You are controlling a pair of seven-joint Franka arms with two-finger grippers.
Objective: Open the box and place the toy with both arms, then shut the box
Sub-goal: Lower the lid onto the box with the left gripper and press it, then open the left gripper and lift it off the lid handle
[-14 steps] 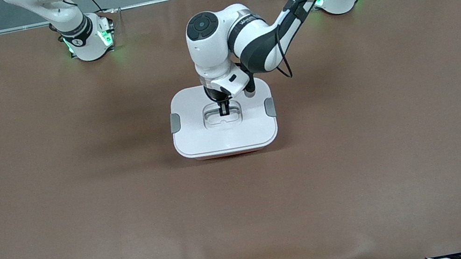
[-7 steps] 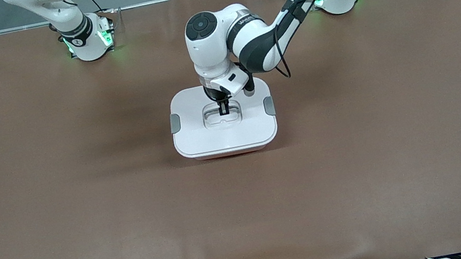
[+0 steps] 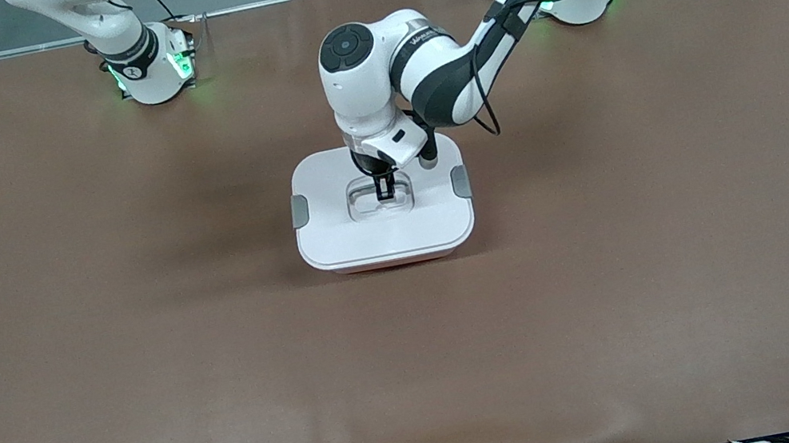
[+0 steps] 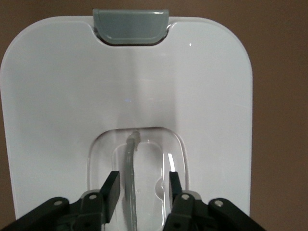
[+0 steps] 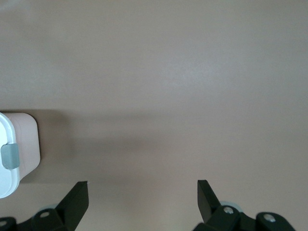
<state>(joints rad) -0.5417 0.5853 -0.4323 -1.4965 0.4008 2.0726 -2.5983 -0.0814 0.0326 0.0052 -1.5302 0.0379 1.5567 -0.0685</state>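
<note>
The box (image 3: 381, 203) sat lidded, no toy visible — nearly finished, I judged. My left jaws (image 4: 142, 189) straddled its handle (image 4: 131, 183), released; right jaws (image 5: 143, 196) waited, spread.

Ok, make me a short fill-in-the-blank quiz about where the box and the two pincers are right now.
1. The white lid is ____ the box.
2. The left pincer sits over the lid's recessed clear ____.
3. The right pincer waits with its jaws ____, over bare table.

Missing words: on; handle; open
</note>
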